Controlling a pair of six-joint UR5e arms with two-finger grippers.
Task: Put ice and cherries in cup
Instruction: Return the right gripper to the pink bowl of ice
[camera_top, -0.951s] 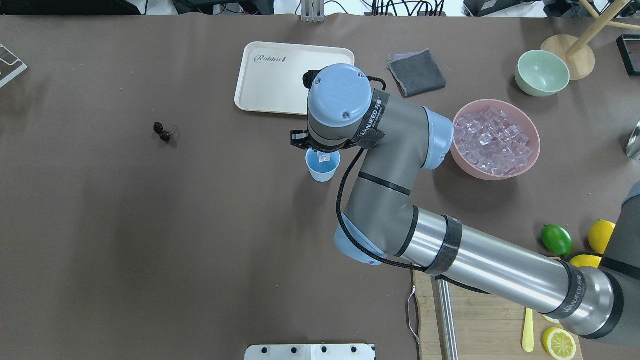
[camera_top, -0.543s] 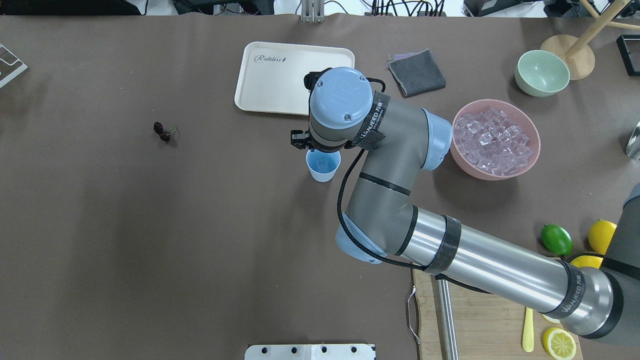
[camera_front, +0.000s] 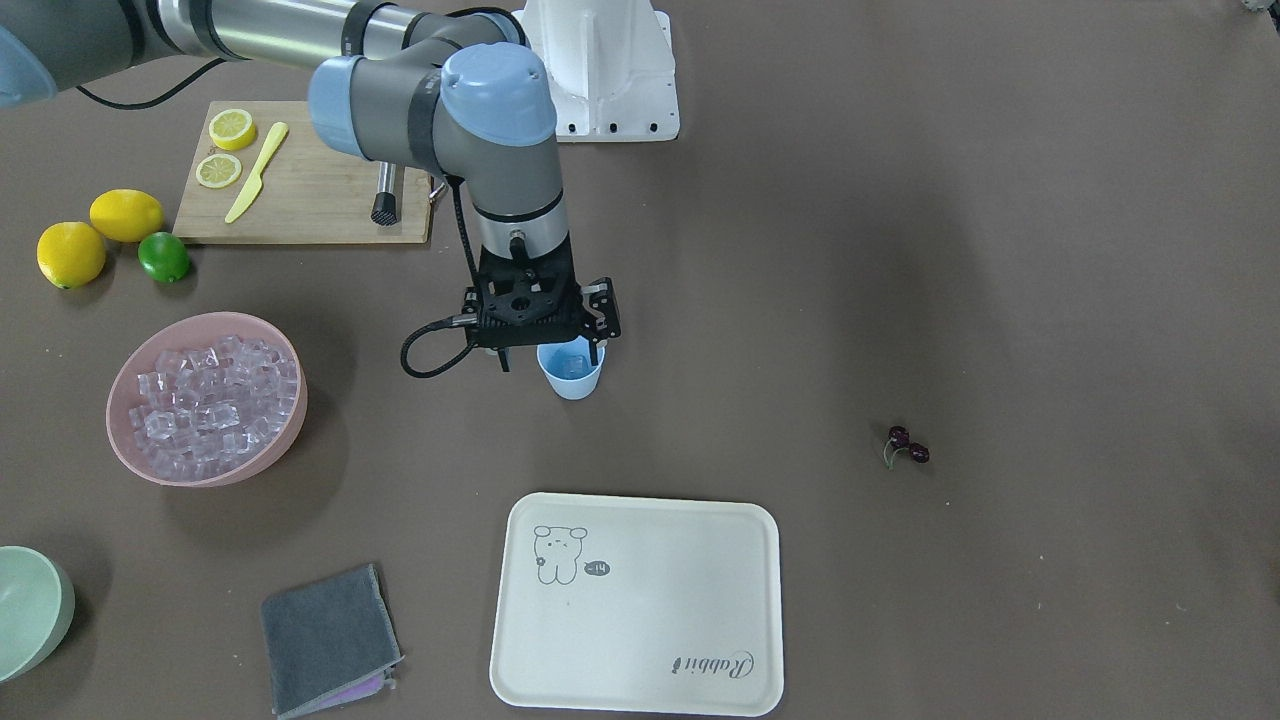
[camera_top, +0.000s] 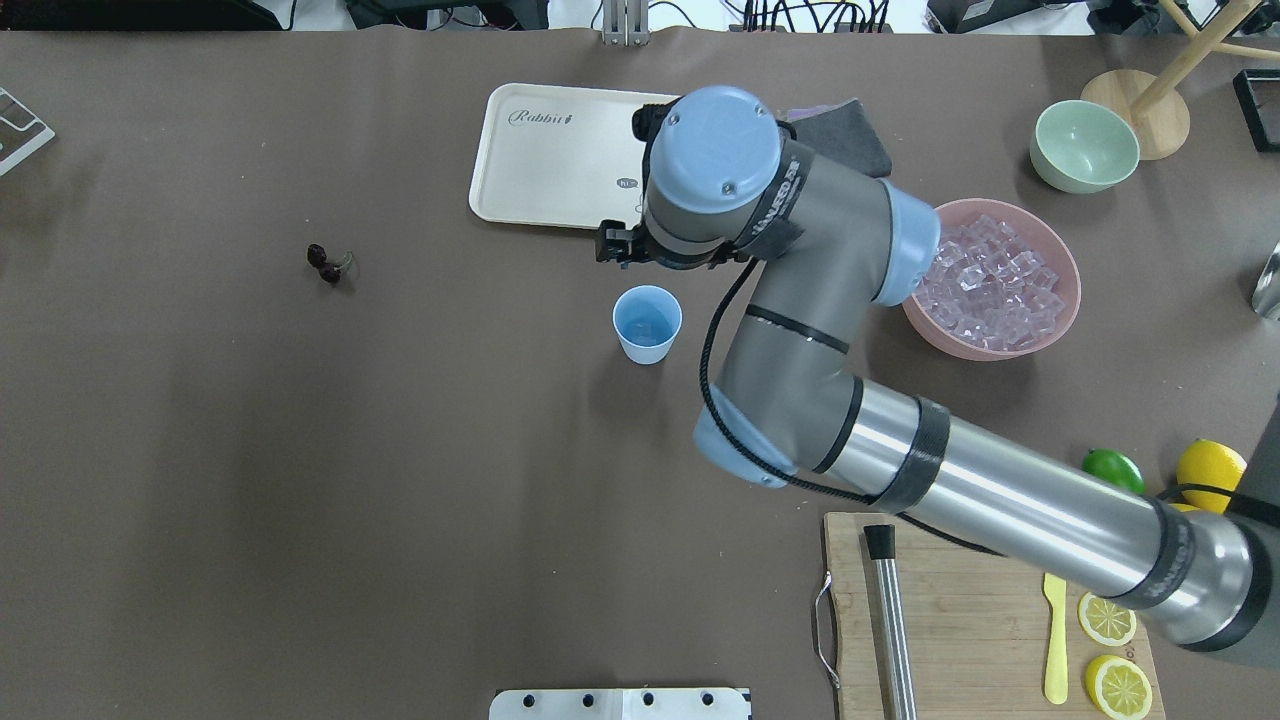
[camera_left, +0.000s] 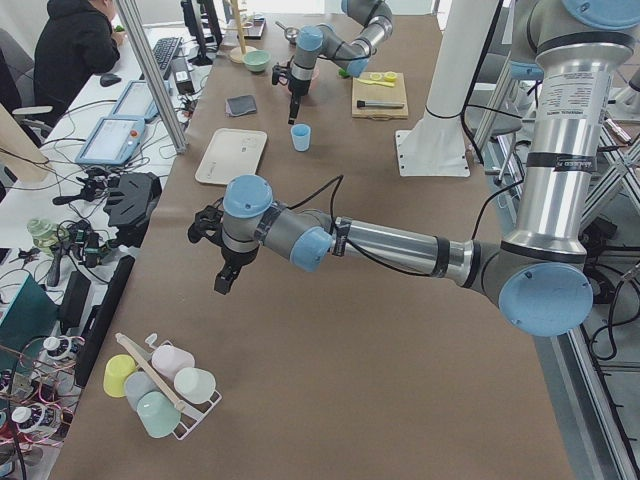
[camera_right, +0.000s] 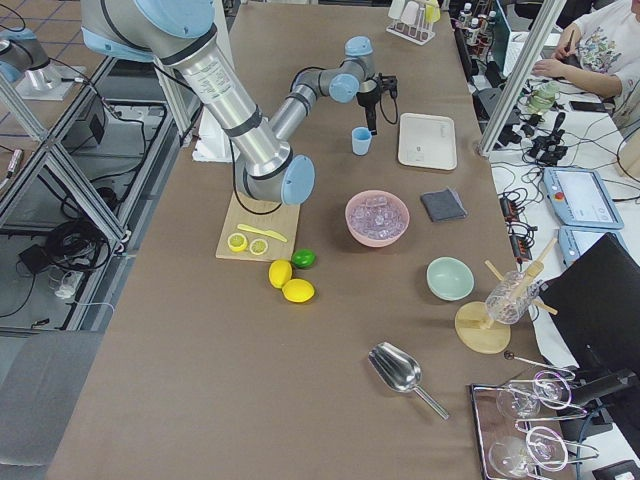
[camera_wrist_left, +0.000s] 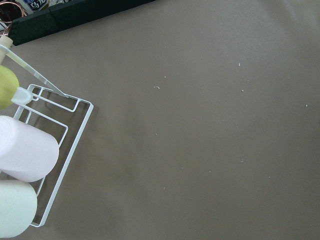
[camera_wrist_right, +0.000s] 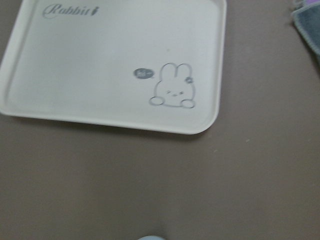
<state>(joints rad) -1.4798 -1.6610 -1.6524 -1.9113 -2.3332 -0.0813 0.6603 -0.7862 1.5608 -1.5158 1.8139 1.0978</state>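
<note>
The light-blue cup (camera_top: 647, 323) stands upright mid-table with a clear ice cube (camera_top: 650, 326) inside; it also shows in the front view (camera_front: 572, 372). My right gripper (camera_front: 550, 358) hangs open and empty above the cup, on its tray side; the wrist hides it from overhead. More ice (camera_top: 985, 275) fills the pink bowl (camera_top: 1068, 300) to the right. The cherries (camera_top: 326, 263) lie alone on the table far to the left. My left gripper (camera_left: 224, 281) shows only in the exterior left view, over bare table; it is empty, but I cannot tell whether it is open or closed.
A cream tray (camera_top: 550, 150) lies behind the cup, a grey cloth (camera_front: 325, 625) beside it. A pale green bowl (camera_top: 1085, 145) stands at the back right. A cutting board (camera_top: 960, 620) with lemon slices, a lime and lemons are front right. A wire rack of cups (camera_wrist_left: 30, 150) is below the left wrist.
The ice cube seen at the cup's mouth now lies inside the cup. My right gripper has moved off the cup, toward the tray and to the right.
</note>
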